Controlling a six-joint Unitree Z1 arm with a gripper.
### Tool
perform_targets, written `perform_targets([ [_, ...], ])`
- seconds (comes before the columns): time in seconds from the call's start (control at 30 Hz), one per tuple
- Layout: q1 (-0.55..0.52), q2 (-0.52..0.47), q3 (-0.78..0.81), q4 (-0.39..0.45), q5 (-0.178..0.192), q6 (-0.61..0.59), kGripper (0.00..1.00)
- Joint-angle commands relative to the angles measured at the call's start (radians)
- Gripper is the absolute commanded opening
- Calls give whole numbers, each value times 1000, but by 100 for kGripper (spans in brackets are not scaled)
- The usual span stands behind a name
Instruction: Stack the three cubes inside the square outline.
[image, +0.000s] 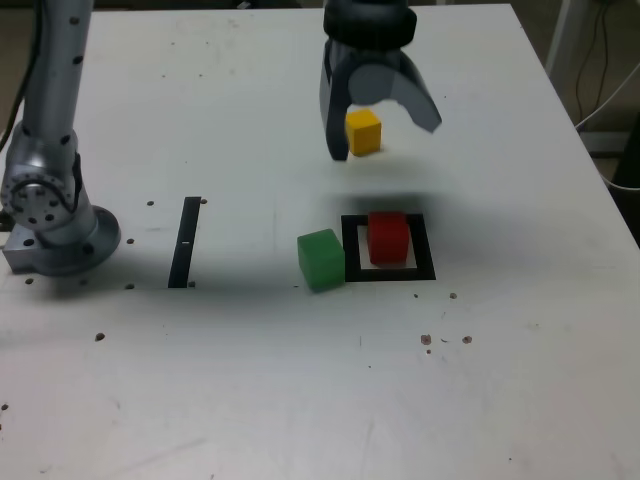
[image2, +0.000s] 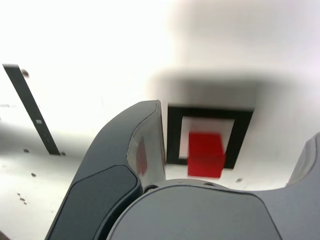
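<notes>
The near part of the white surface (image: 300, 400) lies bare but for a few small dark specks, with wide room across it. Farther in, toward the exterior view's left, the arm's grey base (image: 50, 215) stands close to the left edge, and a narrow black strip (image: 184, 242) lies flat just to its right.

Near the middle sits the green cube (image: 322, 259), a matte block with soft edges, resting just outside the left side of the square outline (image: 390, 272); it touches or nearly touches the black frame, and I cannot tell which. The outline is a thick black frame with a white centre. The red cube (image: 388, 237) stands inside it, its base on the white centre. In the wrist view the red cube (image2: 206, 154) shows blurred within the frame (image2: 172, 135), with the strip (image2: 31, 110) off to one side.

Beyond the outline, the yellow cube (image: 363, 131) sits on the surface, well apart from the other two. The pincer (image: 385, 120) hangs over it with its jaws spread wide, both well above the cube and neither touching it. Open surface runs to the far and right edges.
</notes>
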Motion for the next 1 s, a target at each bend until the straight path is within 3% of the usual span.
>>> perform_targets([
  [0.0, 38, 18, -20, 15, 7, 21, 99],
  [0.33, 190, 95, -136, 77, 45, 99, 99],
  [0.97, 231, 214, -189, 88, 48, 120, 99],
])
